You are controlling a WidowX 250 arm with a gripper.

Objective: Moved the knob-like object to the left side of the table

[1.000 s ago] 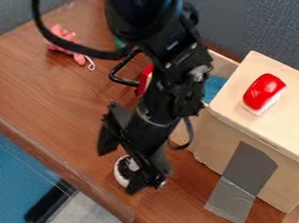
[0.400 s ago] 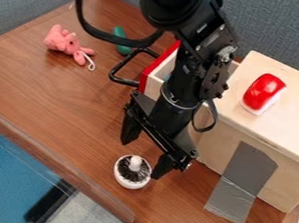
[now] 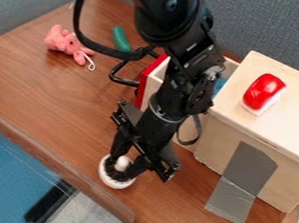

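Now, black claw [image 3: 121, 167] clamped on the knob-like object [image 3: 115, 182], small pale markings [image 3: 191, 47] on the arm [image 3: 169, 27]

A plush toy [image 3: 66, 43] lies upper left on the table [image 3: 53, 96], a small item [image 3: 121, 39] right of it. At right, a box [image 3: 283, 140] bears a mouse-shaped thing [image 3: 262, 92]; its drawer [image 3: 144, 85] juts left. The knob-like object [image 3: 113, 181] sits below centre, near the table's edge.

Glossy black arm, looping cable
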